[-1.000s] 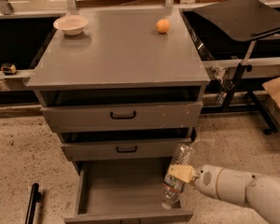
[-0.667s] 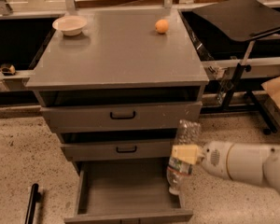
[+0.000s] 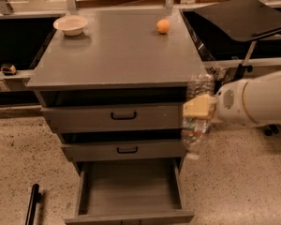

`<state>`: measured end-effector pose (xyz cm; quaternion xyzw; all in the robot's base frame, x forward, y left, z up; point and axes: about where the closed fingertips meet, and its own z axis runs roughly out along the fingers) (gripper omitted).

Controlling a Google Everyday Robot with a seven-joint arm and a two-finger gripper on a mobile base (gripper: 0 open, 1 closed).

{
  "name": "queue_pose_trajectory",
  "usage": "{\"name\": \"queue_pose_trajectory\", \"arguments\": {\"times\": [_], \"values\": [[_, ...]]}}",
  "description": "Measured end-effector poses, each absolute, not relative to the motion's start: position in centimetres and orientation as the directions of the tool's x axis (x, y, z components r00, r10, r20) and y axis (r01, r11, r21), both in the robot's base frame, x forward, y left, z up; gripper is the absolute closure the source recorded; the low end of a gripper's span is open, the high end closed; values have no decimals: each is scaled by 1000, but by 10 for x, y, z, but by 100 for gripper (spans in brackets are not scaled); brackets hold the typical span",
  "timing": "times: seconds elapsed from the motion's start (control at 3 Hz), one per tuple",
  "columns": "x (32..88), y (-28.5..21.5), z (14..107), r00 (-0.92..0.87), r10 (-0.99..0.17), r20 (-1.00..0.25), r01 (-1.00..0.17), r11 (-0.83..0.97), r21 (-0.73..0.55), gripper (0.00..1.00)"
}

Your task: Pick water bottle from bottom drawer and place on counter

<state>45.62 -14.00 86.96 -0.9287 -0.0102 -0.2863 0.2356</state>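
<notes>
My gripper (image 3: 199, 108) comes in from the right on a white arm and is shut on the water bottle (image 3: 195, 132), a clear crinkled bottle held upside down with its white cap at the bottom. The bottle hangs in the air by the cabinet's right front corner, level with the two upper drawers and its top reaching up past the counter (image 3: 117, 50) edge. The bottom drawer (image 3: 131, 191) is pulled out and its grey interior shows nothing inside.
A white bowl (image 3: 70, 24) sits at the counter's back left and an orange fruit (image 3: 163, 26) at the back right. A black tilted tray (image 3: 241, 17) on a stand is to the right. A black bar (image 3: 32, 204) lies on the floor at lower left.
The gripper has lifted the bottle up out of the bottom drawer and to the right, from drawer level to beside the upper drawers.
</notes>
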Motion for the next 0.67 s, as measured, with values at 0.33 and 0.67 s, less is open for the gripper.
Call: {"name": "queue_pose_trajectory", "arguments": {"times": [0.33,0.67], "values": [[490,-210,868,870,-268,413,-84,-907,-412,100],[524,-235,863,880,-395,263,-259,-864,-431,100]]}}
